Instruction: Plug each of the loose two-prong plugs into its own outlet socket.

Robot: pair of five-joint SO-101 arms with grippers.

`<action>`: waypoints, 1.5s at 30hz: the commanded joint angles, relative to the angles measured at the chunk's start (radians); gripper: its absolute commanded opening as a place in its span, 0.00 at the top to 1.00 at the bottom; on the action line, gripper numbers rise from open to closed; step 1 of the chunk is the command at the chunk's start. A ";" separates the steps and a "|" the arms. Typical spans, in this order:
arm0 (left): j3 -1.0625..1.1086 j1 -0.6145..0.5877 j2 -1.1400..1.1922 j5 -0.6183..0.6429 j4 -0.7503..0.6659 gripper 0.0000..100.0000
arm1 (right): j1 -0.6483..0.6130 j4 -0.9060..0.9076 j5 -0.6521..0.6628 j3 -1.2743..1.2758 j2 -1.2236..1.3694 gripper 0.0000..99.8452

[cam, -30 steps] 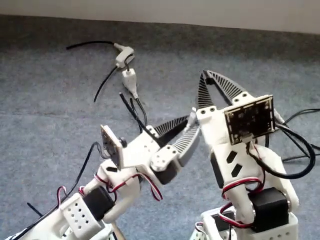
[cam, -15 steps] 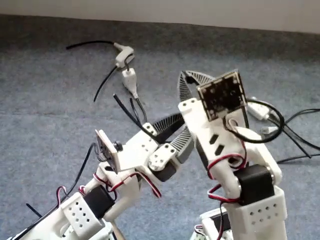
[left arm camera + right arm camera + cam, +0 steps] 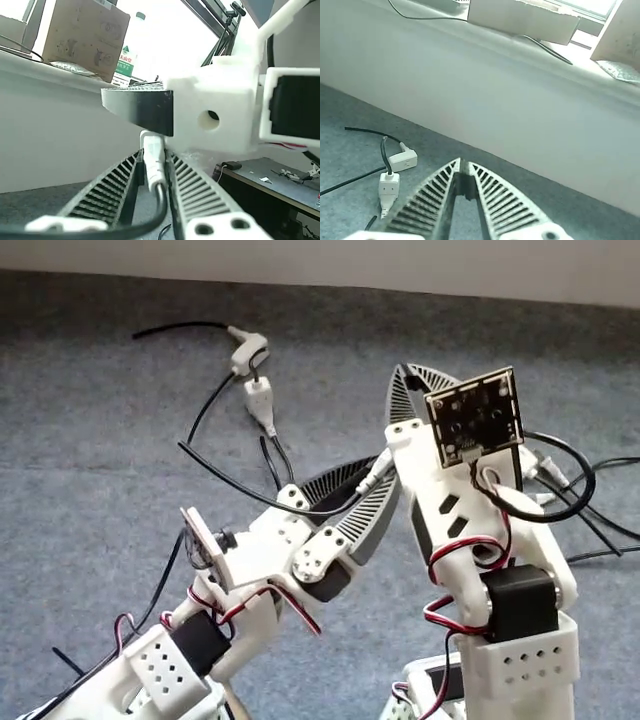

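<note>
Left gripper point(image 3: 152, 150) clamped on white plug point(image 3: 153, 167); right gripper point(image 3: 462, 169) closed, close beside plug

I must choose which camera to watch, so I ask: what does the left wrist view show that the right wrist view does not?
Left wrist view: the left gripper, jaws shut on a white plug, close beside the other arm's white body. Right wrist view: the right gripper, jaws meeting, and two white connectors on the grey carpet. Both: the white wall and the grey carpet.
</note>
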 commanded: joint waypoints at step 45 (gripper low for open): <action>-0.984 -0.189 0.641 -0.500 1.534 0.99 | 0.441 0.900 -0.233 -1.627 1.066 0.99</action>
